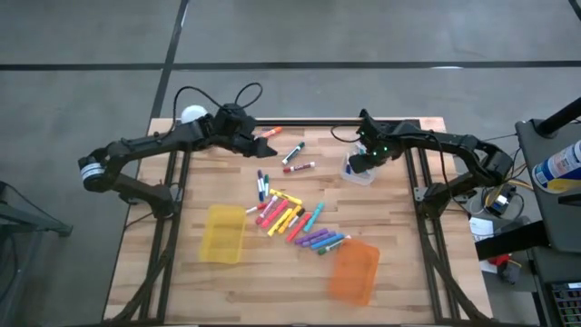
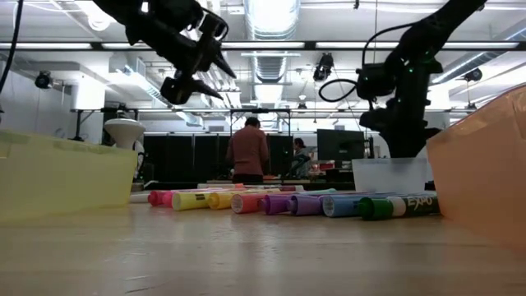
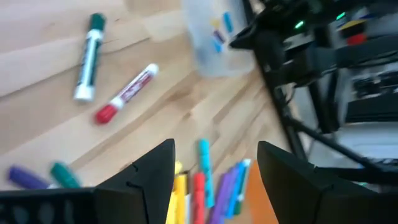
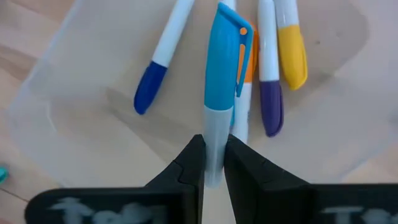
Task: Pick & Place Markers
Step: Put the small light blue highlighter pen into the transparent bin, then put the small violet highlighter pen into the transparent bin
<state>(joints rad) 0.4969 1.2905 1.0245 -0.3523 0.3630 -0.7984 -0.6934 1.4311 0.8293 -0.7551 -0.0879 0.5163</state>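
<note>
Several markers (image 1: 290,218) lie loose in a heap at the table's middle. Two more (image 1: 296,160) and an orange one (image 1: 268,133) lie nearer the far edge. My right gripper (image 4: 214,155) hangs over the clear bin (image 1: 359,171) at the far right, shut on a light-blue-capped marker (image 4: 224,56). Blue-, purple- and yellow-capped markers (image 4: 273,74) lie on the bin's floor. My left gripper (image 3: 214,155) stands open and bare, high over the far left (image 1: 261,148), tipped toward the heap. My right gripper pinches the marker's pale barrel (image 4: 214,127) between its two fingers, at the end away from the cap. The fingers come from above, pointing steeply down, across the marker. The marker is held roughly level over the clear bin.
A yellow bin (image 1: 222,233) stands at the near left and an orange bin (image 1: 354,271) at the near right, either side of the heap. Cables run along the table's far edge. In the low view a person (image 2: 247,152) stands in the room behind.
</note>
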